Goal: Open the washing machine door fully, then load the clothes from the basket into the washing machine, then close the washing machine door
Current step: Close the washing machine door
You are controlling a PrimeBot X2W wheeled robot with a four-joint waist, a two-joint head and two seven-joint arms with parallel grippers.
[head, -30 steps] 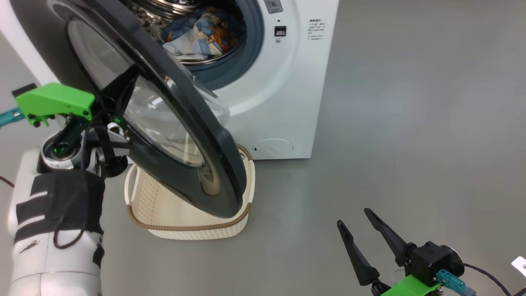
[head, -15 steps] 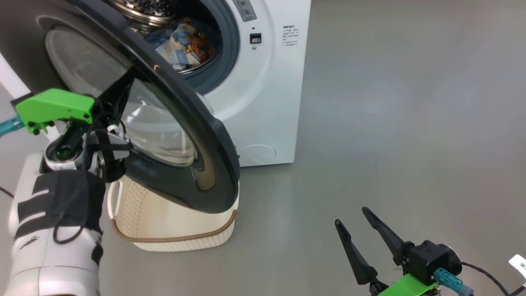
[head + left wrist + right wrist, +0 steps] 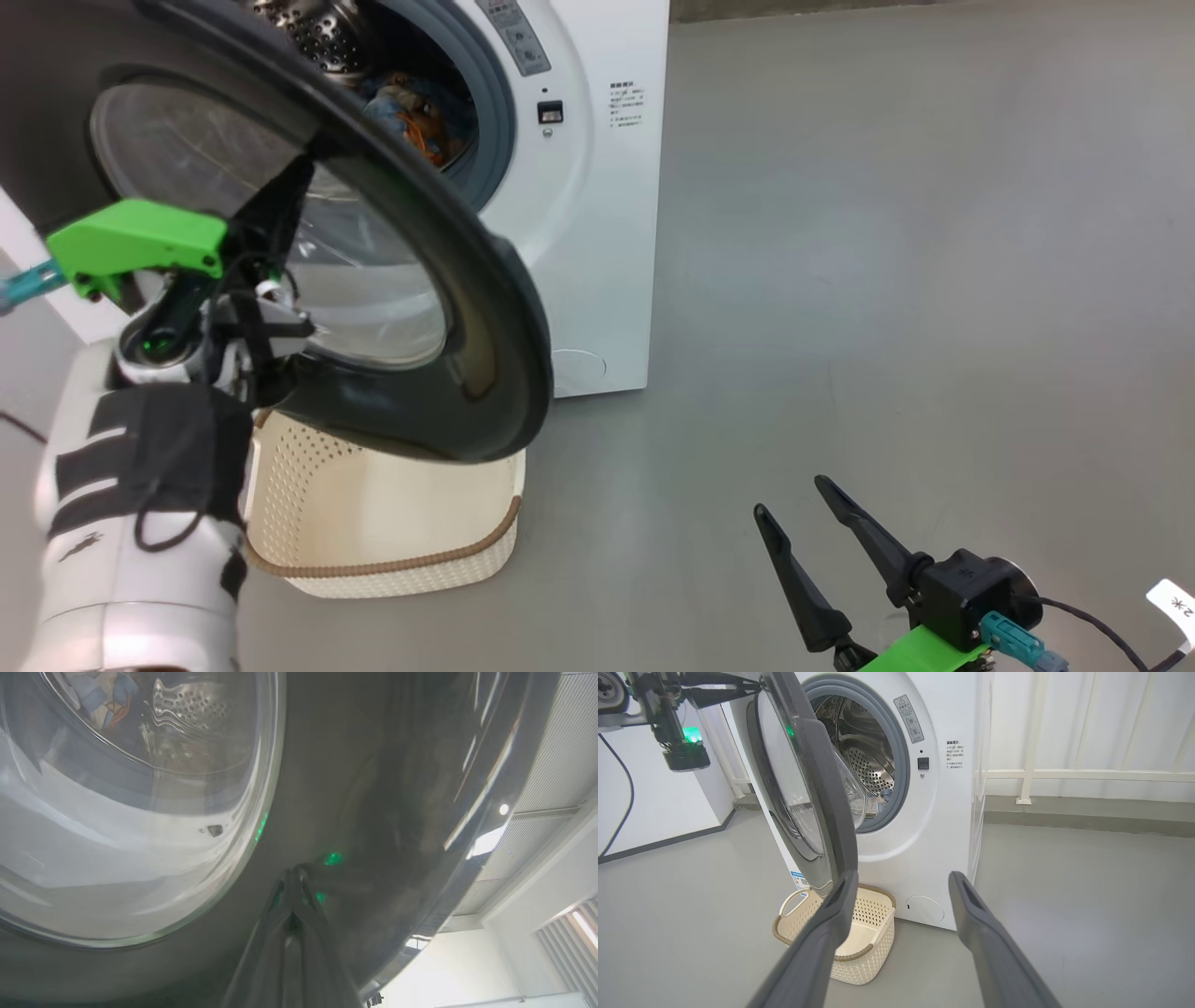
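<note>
Closer to the washing machine than a second ago, the washing machine door now hides more of the drum opening, though the head camera has shifted too. In the head view the left arm, pale with a dark wrap at the forearm, rises in front of the machine. Its wrist is bent so that the left gripper points up against the door's outer face. The clothes lie inside the drum. The basket stands on the floor just in front of the machine, under the door's lower edge. The right gripper hangs well out from the machine's front, fingers spread.

In the left wrist view the left gripper has its two fingers brought together, tips touching the door's glossy dark ring beside the glass. The clothes show through that glass.

In the right wrist view the right gripper points toward the machine, fingers wide apart and holding nothing. The door stands half open, edge-on, with the basket below it.
</note>
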